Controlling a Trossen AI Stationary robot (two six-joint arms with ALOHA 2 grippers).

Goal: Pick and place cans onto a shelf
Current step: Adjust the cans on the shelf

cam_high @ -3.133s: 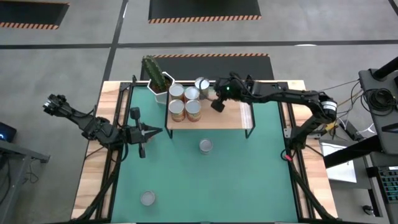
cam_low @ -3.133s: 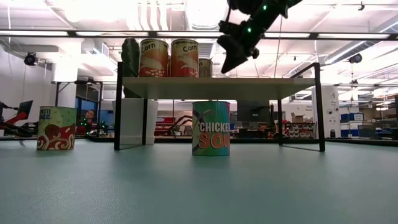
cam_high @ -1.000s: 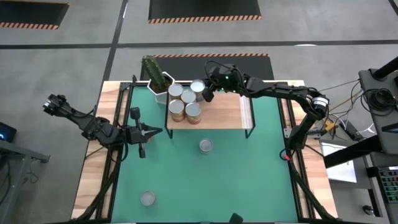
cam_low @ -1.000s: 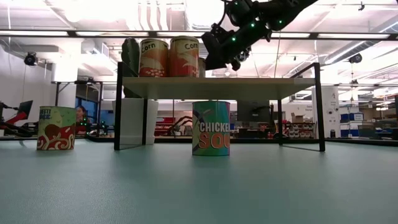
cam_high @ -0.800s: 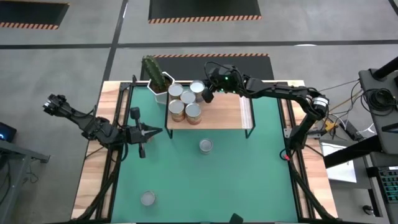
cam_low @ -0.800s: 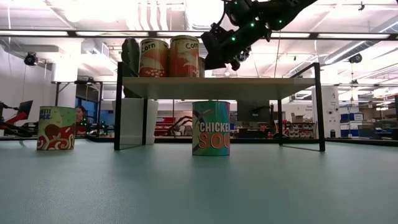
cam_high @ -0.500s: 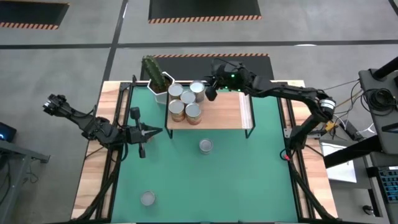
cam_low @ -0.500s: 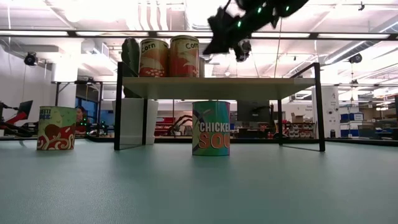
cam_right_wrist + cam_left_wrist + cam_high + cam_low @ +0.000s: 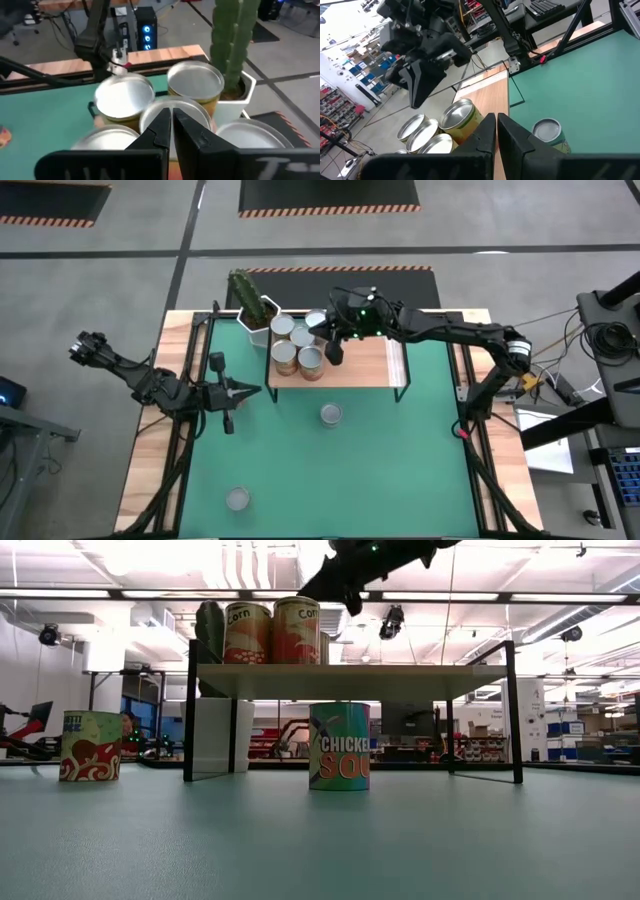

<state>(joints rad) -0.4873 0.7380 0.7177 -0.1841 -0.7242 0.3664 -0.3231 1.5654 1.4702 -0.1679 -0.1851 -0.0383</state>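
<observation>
Several cans [image 9: 299, 337] stand upright in a cluster on the left end of the light-wood shelf [image 9: 365, 365]; their silvery tops fill the right wrist view [image 9: 124, 98]. My right gripper [image 9: 333, 352] is shut and hovers above that cluster, clear of the can tops [image 9: 325, 585]. One can [image 9: 330, 414] stands on the green mat in front of the shelf, another [image 9: 237, 499] near the front left. My left gripper [image 9: 250, 390] waits shut over the mat's left side.
A cactus in a white pot [image 9: 255, 315] stands just beyond the shelf's left end, close to the cans. The right half of the shelf top [image 9: 375, 350] is bare wood. Black frame rails [image 9: 190, 410] run along both sides of the mat.
My right gripper, shut throughout, has risen from beside the right side of the can cluster and come toward the table's left side, over the cans, tipping closer to level. Some of the cans have shifted slightly.
</observation>
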